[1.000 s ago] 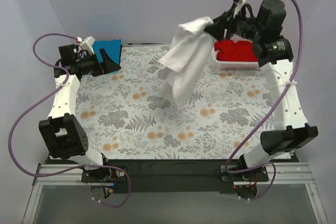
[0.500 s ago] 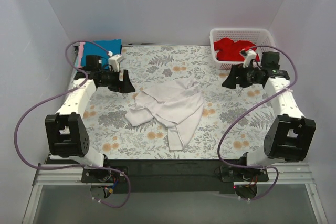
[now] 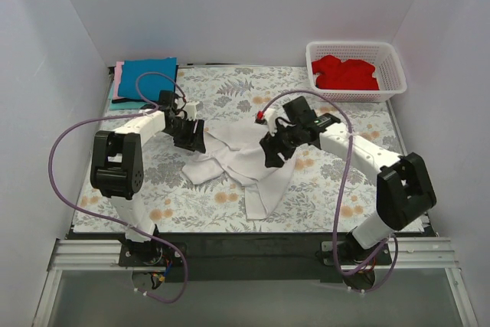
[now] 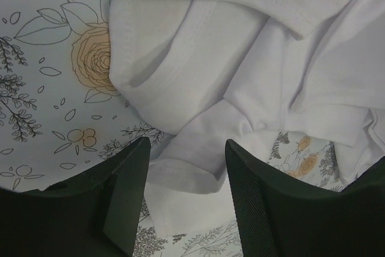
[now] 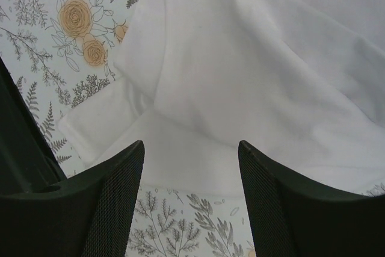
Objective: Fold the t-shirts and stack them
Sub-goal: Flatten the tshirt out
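In the middle of the flower-patterned counter lies a crumpled white cloth t-shirt. The left fingers and the right fingers hover over it, partly open and empty. Closing on bunched layers may, I think, lift it twisted.

white t-shirt, red t-shirt — floral cloth

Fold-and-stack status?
Done: blue shirt folded atop pink shirt, far-left corner. In hand: white shirt crumpled mid-table, left fingers and right fingers open above it. Left: fold and stack it, then red shirt in basket.
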Robot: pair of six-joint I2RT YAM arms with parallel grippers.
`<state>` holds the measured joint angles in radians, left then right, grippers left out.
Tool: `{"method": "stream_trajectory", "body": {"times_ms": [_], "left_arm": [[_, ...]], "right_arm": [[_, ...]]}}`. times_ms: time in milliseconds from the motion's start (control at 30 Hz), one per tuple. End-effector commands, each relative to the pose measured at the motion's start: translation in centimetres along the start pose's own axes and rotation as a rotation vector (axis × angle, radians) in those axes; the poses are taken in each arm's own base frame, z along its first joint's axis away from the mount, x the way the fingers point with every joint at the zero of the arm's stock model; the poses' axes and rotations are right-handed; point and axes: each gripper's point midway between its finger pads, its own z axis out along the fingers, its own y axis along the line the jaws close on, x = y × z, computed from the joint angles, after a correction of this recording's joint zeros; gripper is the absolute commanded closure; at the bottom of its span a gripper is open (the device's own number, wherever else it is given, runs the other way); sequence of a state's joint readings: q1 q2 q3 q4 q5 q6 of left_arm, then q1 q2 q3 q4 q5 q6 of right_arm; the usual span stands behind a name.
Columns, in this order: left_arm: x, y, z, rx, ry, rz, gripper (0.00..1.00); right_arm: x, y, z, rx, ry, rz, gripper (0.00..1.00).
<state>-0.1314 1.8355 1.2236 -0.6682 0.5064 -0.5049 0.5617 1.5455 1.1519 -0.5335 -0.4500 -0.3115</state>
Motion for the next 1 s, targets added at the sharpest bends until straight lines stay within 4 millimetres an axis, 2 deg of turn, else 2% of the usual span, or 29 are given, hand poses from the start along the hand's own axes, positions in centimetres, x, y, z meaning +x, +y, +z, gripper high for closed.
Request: {"method": "stream_trajectory", "body": {"times_ms": [0,33,67,133,167,233,333,433,467,533,567,633,667,700,733,833,900,933,967], "left_arm": [[0.0,-0.4,-0.8,-0.021,-0.001,-0.011,0.47],[0.7,-0.5,-0.7,-0.017,0.011,-0.022,0.47],[1.0,-0.6,-0.7,-0.015,0.015,-0.027,0.47],[2.2,-0.8,-0.4,0.001,0.043,-0.047,0.47],[2.5,-0.8,-0.4,0.003,0.049,-0.052,0.47],[3.0,-0.8,-0.3,0.001,0.063,-0.056,0.49],[3.6,-0.8,-0.4,-0.001,0.079,-0.053,0.58],[4.1,-0.9,-0.5,0.001,0.092,-0.061,0.67],[4.4,-0.8,-0.4,-0.005,0.099,-0.064,0.7],[4.6,-0.7,-0.3,-0.009,0.105,-0.065,0.73],[4.9,-0.6,-0.3,-0.011,0.111,-0.065,0.79],[5.3,-0.2,-0.2,-0.032,0.124,-0.063,0.89],[5.4,0.0,-0.3,-0.043,0.124,-0.058,1.0],[5.7,0.5,-0.4,-0.062,0.127,-0.06,1.0],[5.6,0.7,-0.7,-0.068,0.123,-0.048,1.0],[5.7,1.7,-1.9,-0.103,0.106,-0.028,1.0],[5.8,2.3,-3.0,-0.129,0.098,-0.019,1.0],[6.2,2.8,-3.5,-0.153,0.105,0.005,1.0],[6.4,3.0,-3.9,-0.163,0.105,0.011,1.0]], "right_arm": [[-1.2,0.6,2.7,0.033,0.019,-0.088,0.3],[-1.3,0.4,3.6,0.048,0.035,-0.098,0.3],[-1.7,1.2,4.5,0.041,0.037,-0.125,0.3],[-1.9,1.6,5.7,0.046,0.053,-0.147,0.3],[-1.8,1.9,6.9,0.046,0.078,-0.163,0.29],[-1.4,2.0,8.0,0.053,0.108,-0.18,0.29],[-0.6,1.9,9.3,0.066,0.15,-0.201,0.29],[0.4,1.2,9.7,0.091,0.18,-0.213,0.39],[0.6,0.9,9.7,0.105,0.185,-0.22,0.48],[1.5,0.8,9.5,0.109,0.205,-0.229,0.58],[1.4,0.9,9.1,0.115,0.2,-0.239,0.69],[2.2,0.8,8.6,0.122,0.213,-0.24,0.79],[1.9,0.9,7.7,0.135,0.205,-0.253,0.92],[2.0,0.9,7.2,0.144,0.204,-0.257,0.99],[2.2,0.9,6.6,0.152,0.208,-0.26,0.99],[1.1,0.6,2.9,0.198,0.156,-0.267,0.99],[1.7,-0.9,0.6,0.235,0.151,-0.245,0.99],[1.3,-1.3,-1.1,0.257,0.117,-0.244,0.99],[2.7,-3.0,-2.6,0.284,0.136,-0.207,0.99]]}}
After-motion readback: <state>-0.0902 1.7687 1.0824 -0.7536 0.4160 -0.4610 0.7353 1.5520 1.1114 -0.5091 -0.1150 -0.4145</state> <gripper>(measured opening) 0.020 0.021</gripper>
